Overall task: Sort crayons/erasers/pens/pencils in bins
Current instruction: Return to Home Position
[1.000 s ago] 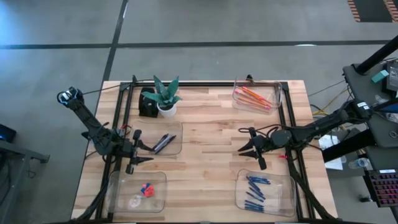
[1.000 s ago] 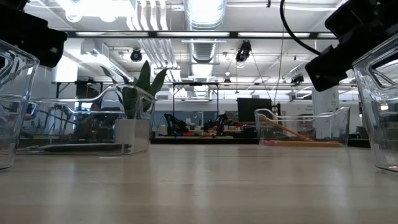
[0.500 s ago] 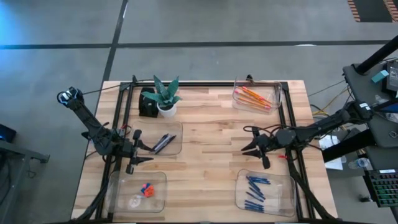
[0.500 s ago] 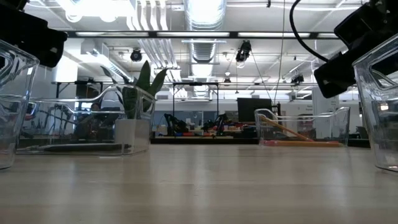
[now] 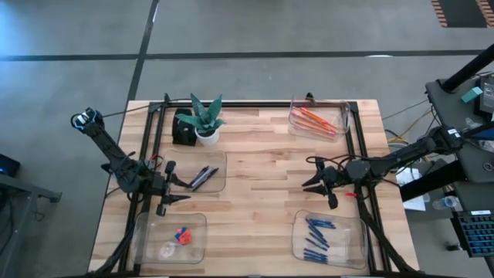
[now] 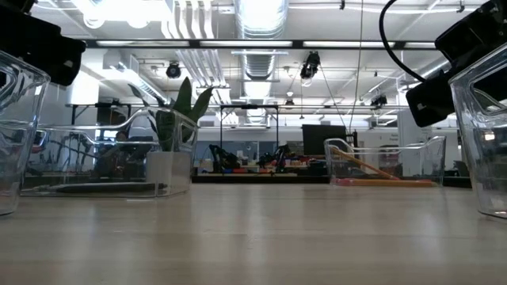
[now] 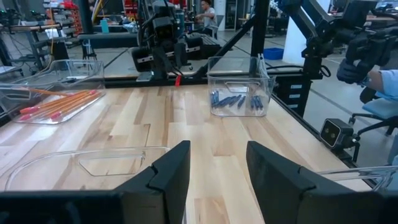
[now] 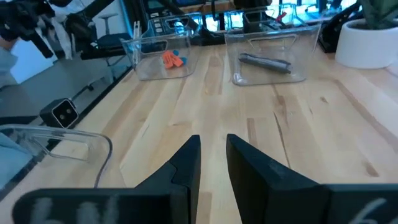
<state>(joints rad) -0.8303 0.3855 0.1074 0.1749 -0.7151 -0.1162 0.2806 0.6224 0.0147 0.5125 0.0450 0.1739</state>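
Note:
Four clear bins sit on the wooden table. The far-right bin (image 5: 343, 116) holds the orange and red pencils (image 5: 315, 120). The near-right bin (image 5: 355, 239) holds blue sticks (image 5: 316, 234). The near-left bin (image 5: 150, 239) holds the erasers (image 5: 181, 235). The left bin (image 5: 220, 179) holds dark pens (image 5: 202, 176). My left gripper (image 5: 187, 191) is open and hovers at that bin's near-left corner. My right gripper (image 5: 306, 185) is open above bare table, between the two right-hand bins. Neither holds anything.
A potted green plant (image 5: 204, 120) and a black box (image 5: 184, 130) stand near the far edge, left of centre. A black frame runs along the table's left, far and right sides. A person's blue sleeve (image 7: 382, 81) shows beyond the table.
My right gripper has drawn back a little toward the table's right edge, staying open and empty. The left arm and all the bins have kept still.

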